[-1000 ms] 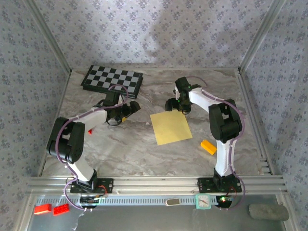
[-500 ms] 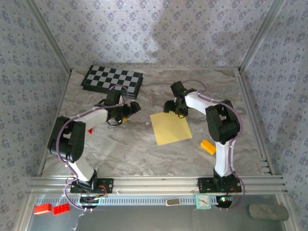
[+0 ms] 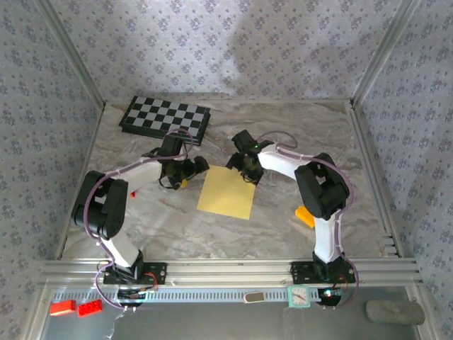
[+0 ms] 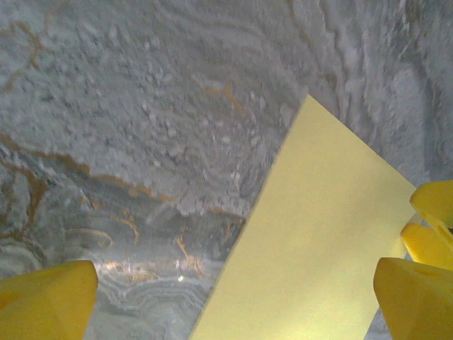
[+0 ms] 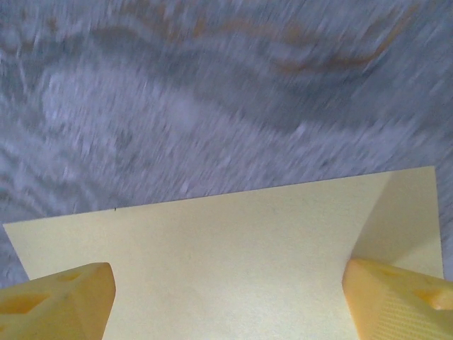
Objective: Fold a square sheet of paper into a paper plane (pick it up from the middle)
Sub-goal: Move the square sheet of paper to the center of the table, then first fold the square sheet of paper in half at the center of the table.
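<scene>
Nearest us, on the ledge in front of the rail, we saw two red bricks (image 3: 74, 307), a small clock (image 3: 299, 296) and a grey lump (image 3: 394, 312). Past the arms' bases, on the marbled table (image 3: 177, 230), a small orange-yellow block (image 3: 306, 216) lay to the right, close beside the right arm, and a small red piece (image 3: 133, 193) lay to the left by the left arm. Further in, about mid-table, the square sheet of paper (image 3: 226, 193) lay flat and unfolded, turned askew to the table edges. Both arms reached in to its far end. The left gripper (image 3: 195, 172) hung just beside the sheet's far left corner; in its wrist view its jaws stood wide apart, one over bare marble, with the sheet (image 4: 318, 241) running up between them nearer the other. The right gripper (image 3: 243, 168) was over the sheet's far edge; in its wrist view its jaws were also well apart, both low above the paper (image 5: 226, 248), and we could not tell whether they touched it. Neither gripper was clamped on anything. Beyond them a checkerboard (image 3: 165, 117) rested at the far left of the table, and patterned walls (image 3: 226, 49) closed the back.
</scene>
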